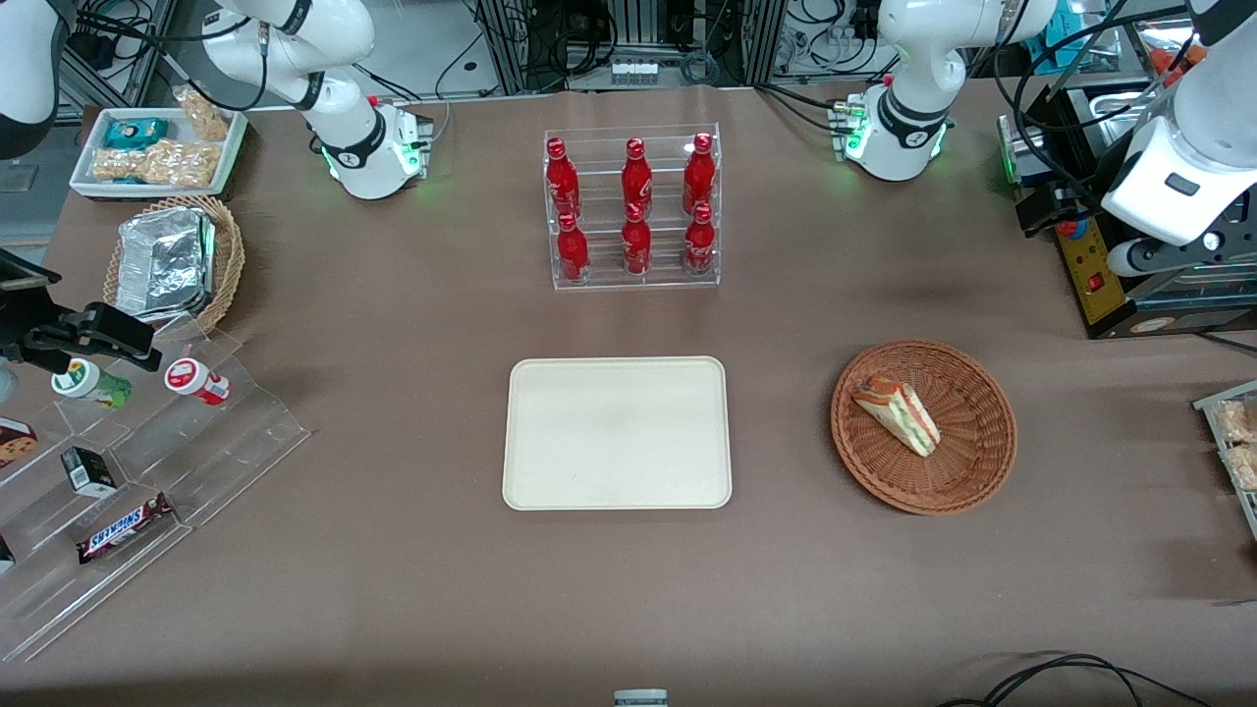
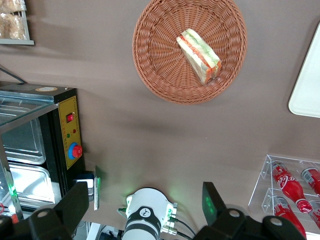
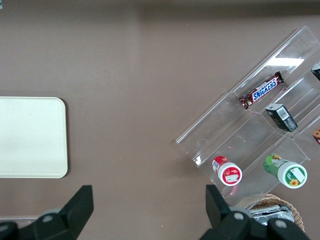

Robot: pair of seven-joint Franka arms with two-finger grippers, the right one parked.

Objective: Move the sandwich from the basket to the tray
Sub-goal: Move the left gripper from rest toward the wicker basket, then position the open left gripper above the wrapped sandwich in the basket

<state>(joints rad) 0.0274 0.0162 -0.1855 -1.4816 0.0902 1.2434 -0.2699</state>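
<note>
The sandwich (image 1: 896,414) (image 2: 199,56), a pale wedge with red and green layers along its edge, lies on its side in the round reddish-brown basket (image 1: 967,442) (image 2: 160,60). The cream tray (image 1: 617,432) (image 2: 307,90) (image 3: 30,137) lies flat beside the basket, toward the parked arm's end, with nothing on it. My gripper (image 1: 1046,211) (image 2: 145,195) hangs high over the table, farther from the front camera than the basket, between the working arm's base and a black appliance. Its fingers stand wide apart and open, holding nothing.
A clear rack of red bottles (image 1: 633,206) (image 2: 292,192) stands farther from the front camera than the tray. The black appliance with a yellow panel (image 1: 1100,285) (image 2: 50,135) sits near the basket. Snack packets (image 1: 1237,442) (image 2: 12,20) lie at the working arm's table edge.
</note>
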